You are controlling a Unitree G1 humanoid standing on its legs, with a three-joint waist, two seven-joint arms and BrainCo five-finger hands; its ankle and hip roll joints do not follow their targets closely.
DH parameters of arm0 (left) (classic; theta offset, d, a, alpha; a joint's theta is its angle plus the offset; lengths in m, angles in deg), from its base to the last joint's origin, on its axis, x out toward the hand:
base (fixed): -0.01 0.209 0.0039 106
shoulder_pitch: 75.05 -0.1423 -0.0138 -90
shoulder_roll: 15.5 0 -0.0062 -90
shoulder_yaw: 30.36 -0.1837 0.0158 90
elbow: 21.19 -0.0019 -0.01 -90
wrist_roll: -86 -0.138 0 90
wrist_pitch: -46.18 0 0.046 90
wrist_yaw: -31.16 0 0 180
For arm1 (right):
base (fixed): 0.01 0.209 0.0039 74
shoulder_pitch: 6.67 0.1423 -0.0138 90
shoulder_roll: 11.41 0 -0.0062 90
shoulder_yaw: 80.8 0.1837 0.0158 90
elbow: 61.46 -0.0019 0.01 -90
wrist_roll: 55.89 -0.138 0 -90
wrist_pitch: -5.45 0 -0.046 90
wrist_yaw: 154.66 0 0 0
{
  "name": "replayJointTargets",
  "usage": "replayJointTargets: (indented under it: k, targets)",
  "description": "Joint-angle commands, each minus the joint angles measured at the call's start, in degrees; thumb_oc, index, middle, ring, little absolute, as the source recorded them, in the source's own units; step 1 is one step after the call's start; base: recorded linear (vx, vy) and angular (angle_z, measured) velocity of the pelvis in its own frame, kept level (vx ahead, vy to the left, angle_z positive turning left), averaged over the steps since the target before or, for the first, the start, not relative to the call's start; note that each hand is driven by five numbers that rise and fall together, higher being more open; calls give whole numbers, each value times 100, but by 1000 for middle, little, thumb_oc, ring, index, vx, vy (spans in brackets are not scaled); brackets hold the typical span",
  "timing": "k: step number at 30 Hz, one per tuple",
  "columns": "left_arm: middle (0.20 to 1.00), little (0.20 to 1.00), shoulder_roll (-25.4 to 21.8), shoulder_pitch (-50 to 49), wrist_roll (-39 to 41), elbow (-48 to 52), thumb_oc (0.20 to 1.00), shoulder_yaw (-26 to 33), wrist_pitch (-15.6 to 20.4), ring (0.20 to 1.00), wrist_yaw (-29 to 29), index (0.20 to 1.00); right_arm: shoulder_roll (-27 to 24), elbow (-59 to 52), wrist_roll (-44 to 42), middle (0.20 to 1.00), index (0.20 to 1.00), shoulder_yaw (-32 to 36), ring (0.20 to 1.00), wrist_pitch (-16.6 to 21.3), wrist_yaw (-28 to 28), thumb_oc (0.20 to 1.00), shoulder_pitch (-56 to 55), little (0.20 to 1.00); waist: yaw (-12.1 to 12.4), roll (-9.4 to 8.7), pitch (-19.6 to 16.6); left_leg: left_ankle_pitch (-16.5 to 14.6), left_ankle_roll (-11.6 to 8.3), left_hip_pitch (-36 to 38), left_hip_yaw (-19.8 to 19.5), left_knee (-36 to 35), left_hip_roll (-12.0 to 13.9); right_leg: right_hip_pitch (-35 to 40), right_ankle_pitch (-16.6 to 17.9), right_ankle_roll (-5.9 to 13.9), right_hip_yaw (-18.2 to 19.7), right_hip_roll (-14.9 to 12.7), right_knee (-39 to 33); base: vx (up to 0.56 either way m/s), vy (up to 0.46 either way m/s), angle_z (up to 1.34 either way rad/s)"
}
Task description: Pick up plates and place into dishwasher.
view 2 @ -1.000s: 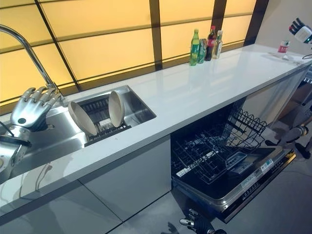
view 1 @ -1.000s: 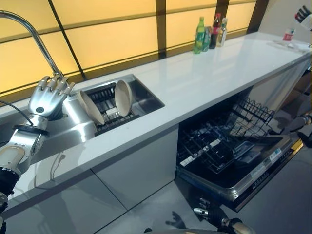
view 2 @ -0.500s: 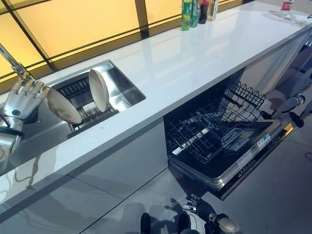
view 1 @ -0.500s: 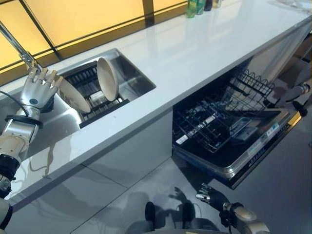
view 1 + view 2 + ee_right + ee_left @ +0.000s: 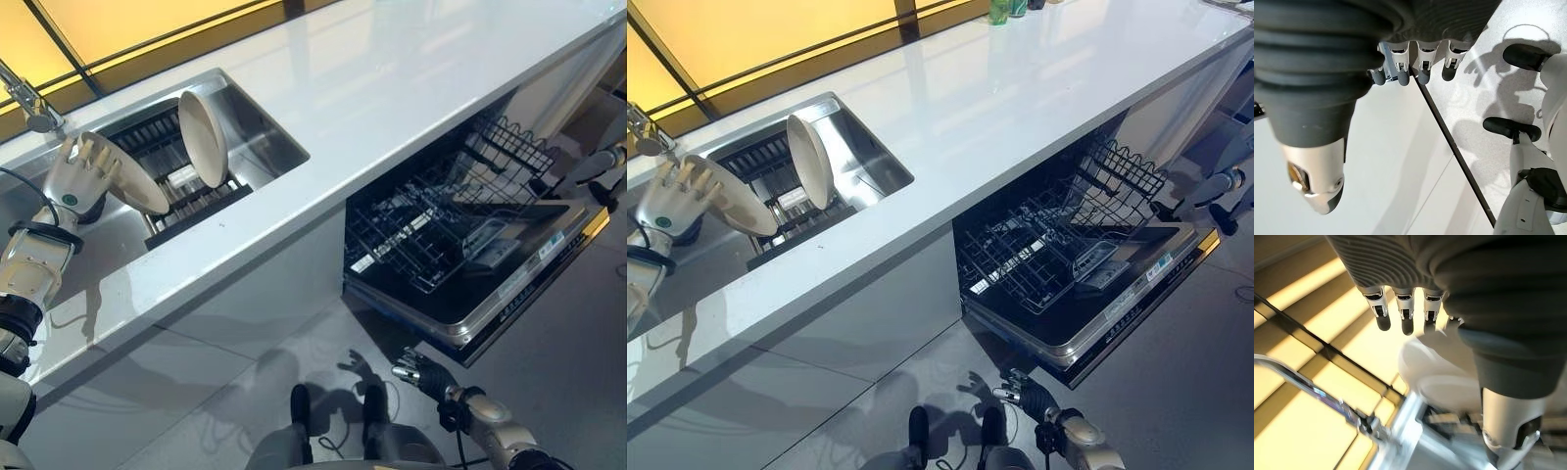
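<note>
Two round cream plates stand on edge in a black slotted rack (image 5: 191,201) inside the stainless steel sink (image 5: 265,147) set into the long white surface (image 5: 392,88). The nearer cream plate (image 5: 132,176) leans tilted toward the robot's left; the second cream plate (image 5: 201,137) stands more upright just beside it, further along the rack toward the right.

The left robot hand (image 5: 78,176) is raised over the sink's left part with fingers spread and straight, released, right at the back of the tilted plate; whether it touches the plate cannot be told. In the left wrist view the fingers (image 5: 1405,313) hang relaxed and straight above the pale plate (image 5: 1444,377), nothing gripped, with the chrome tap (image 5: 1317,391) off to the side. The tap's base (image 5: 29,103) shows at the sink's far left corner.

The right robot hand (image 5: 421,374) hangs low near the grey floor (image 5: 568,392), below the front edge of the open dishwasher door (image 5: 509,294), holding nothing, fingers loosely bent. In the right wrist view its fingers (image 5: 1422,63) point down past the white cabinet front (image 5: 1396,161), relaxed and released.

The dishwasher is open under the surface, its black wire lower rack (image 5: 431,235) pulled out over the door, no plates in it. Green and dark bottles (image 5: 1004,8) stand at the far edge of the surface by the amber window panels (image 5: 735,29).
</note>
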Motion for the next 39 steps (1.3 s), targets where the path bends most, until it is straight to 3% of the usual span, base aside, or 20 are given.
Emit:
replayJointTargets:
  k: [1,2,3,19,24,27,32,39]
  targets:
    - [1000,1000,-39,849,-21,-353,1000,-54,-150,1000,179,1000,-40,-343,-382,1000,1000,59,1000,317,20,1000,294,1000,-84,-209,194,-482,163,72,341,63,-321,-278,-134,672,655,-400,247,-38,11,-1]
    - [922,922,-23,878,-32,-389,922,-47,-125,922,228,922,-47,-412,-441,1000,1000,81,1000,349,19,1000,296,1000,-90,-218,209,-480,165,62,343,63,-323,-291,-131,677,652,-402,253,-46,7,-1]
    - [200,200,-39,908,56,-434,200,-90,-85,200,210,200,-51,-489,-482,1000,1000,98,1000,372,19,1000,298,1000,-103,-225,220,-478,165,54,351,64,-325,-307,-126,683,654,-403,258,-55,7,0]
    - [200,200,-59,986,327,-552,200,-32,-296,200,-741,200,-120,-1633,-754,1000,1000,52,1000,437,202,1000,92,1000,-206,-196,3,-495,122,161,392,47,-335,-194,-130,697,579,-434,212,-3,0,0]
    - [200,200,-91,846,690,-547,200,90,-277,200,-1034,200,-272,-2108,-723,1000,1000,10,1000,639,247,1000,-11,1000,-225,-179,-131,-522,97,250,391,47,-337,-81,-161,705,550,-452,188,14,-11,-1]
    - [200,200,-141,639,1102,-386,200,242,-186,200,-1361,200,-411,-2567,-611,1000,1000,20,1000,945,199,1000,-80,1000,-224,-164,-248,-542,83,347,376,47,-340,39,-188,720,528,-468,171,60,-46,1]
    - [200,200,-243,206,1287,203,200,597,-68,200,-1416,200,-548,-3266,-327,1000,1000,150,1000,1389,-6,1000,-179,1000,-183,-122,-458,-585,78,474,363,47,-344,204,-233,735,478,-483,131,57,-49,2]
    - [200,200,-30,-786,1872,1735,200,1354,41,200,-2155,200,-767,-4323,45,1000,1000,610,1000,2433,-750,1000,77,1000,-1,-108,-721,-674,106,641,278,47,-350,418,-319,731,435,-496,102,27,-59,3]
